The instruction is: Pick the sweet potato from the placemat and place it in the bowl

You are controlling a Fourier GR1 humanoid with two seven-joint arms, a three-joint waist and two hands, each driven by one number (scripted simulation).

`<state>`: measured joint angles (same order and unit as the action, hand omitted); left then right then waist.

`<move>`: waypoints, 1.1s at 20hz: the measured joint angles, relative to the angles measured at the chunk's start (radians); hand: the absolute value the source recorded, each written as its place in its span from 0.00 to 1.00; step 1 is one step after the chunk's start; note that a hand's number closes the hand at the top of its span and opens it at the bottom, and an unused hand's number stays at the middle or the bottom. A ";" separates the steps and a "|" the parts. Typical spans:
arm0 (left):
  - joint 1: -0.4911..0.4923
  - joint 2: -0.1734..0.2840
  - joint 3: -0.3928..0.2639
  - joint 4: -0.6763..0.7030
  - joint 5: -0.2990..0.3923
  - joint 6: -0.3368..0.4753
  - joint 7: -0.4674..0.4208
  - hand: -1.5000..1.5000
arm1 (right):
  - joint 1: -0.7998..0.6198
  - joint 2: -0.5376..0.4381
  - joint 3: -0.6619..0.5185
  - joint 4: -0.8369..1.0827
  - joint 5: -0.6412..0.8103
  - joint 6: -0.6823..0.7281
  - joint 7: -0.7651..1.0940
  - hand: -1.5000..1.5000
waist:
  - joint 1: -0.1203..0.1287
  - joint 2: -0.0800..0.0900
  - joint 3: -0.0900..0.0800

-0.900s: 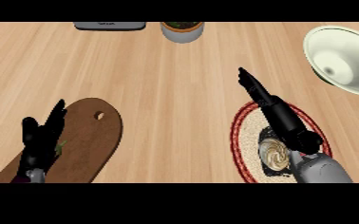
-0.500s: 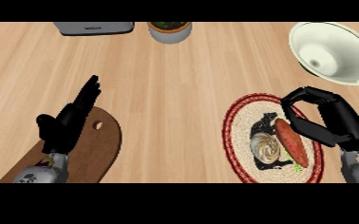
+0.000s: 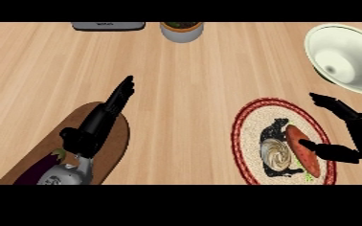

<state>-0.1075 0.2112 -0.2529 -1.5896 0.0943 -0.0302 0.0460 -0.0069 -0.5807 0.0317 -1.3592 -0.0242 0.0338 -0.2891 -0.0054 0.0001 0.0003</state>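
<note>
- I see the sweet potato (image 3: 302,151) lying on the round placemat (image 3: 247,124) at lower right: long, orange-red, tapered at both ends, running from upper left to lower right.
- It lies just beside a dark printed patch with a pale swirl in the mat's middle.
- My right hand (image 3: 338,143) is over the mat's right side, spread wide, grasping nothing; its thumb tip meets the potato's right flank and its upper finger points left over the rim.
- The bowl (image 3: 338,57), pale and tilted, sits at the upper right edge, well apart from the potato.
- My left hand (image 3: 99,119) lies with straight, released fingers above a brown board (image 3: 120,146).
- A pot (image 3: 182,30) and a grey box (image 3: 108,26) stand along the far edge.
</note>
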 measured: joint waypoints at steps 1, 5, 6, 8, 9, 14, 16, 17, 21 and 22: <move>-0.007 -0.002 -0.001 0.004 -0.005 0.000 0.002 0.50 | -0.009 -0.025 0.007 -0.001 0.027 0.006 0.014 0.00 | 0.002 0.000 0.000; -0.021 -0.010 -0.009 0.003 -0.008 -0.007 0.006 0.50 | -0.060 -0.149 0.058 -0.031 0.137 0.060 0.144 0.00 | 0.011 0.001 -0.002; -0.028 -0.010 -0.008 0.004 -0.007 -0.009 0.013 0.50 | -0.068 -0.187 0.074 -0.041 0.160 0.091 0.179 0.00 | 0.012 0.000 -0.003; -0.031 -0.014 -0.009 0.012 -0.005 -0.014 0.008 0.50 | -0.087 -0.258 0.113 -0.062 0.189 0.177 0.250 0.00 | 0.016 0.001 -0.005; -0.038 -0.009 -0.003 0.015 -0.002 -0.019 0.009 0.50 | -0.096 -0.287 0.134 -0.072 0.193 0.229 0.283 0.00 | 0.018 0.001 -0.005; -0.041 -0.008 0.003 0.008 0.004 -0.027 0.019 0.50 | -0.161 -0.372 0.202 -0.135 0.139 0.488 0.489 0.00 | 0.022 0.000 -0.005; -0.040 -0.013 0.003 0.015 0.000 -0.028 0.016 0.50 | -0.189 -0.373 0.214 -0.178 0.090 0.570 0.597 0.00 | 0.018 0.000 -0.004; -0.045 -0.015 0.005 0.004 0.001 -0.023 0.033 0.50 | -0.205 -0.368 0.218 -0.194 0.062 0.605 0.654 0.00 | 0.017 -0.001 -0.004; -0.034 -0.019 0.010 0.009 -0.007 -0.034 0.024 0.50 | -0.277 -0.320 0.234 -0.212 -0.008 0.710 0.832 0.00 | 0.015 0.000 -0.003; -0.030 -0.021 0.013 0.010 -0.008 -0.039 0.018 0.50 | -0.284 -0.305 0.235 -0.217 -0.013 0.724 0.868 0.00 | 0.014 0.000 -0.002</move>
<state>-0.1379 0.1907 -0.2399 -1.5800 0.0866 -0.0695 0.0643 -0.2907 -0.8855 0.2671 -1.5760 -0.0370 0.7576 0.5786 0.0085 -0.0003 -0.0020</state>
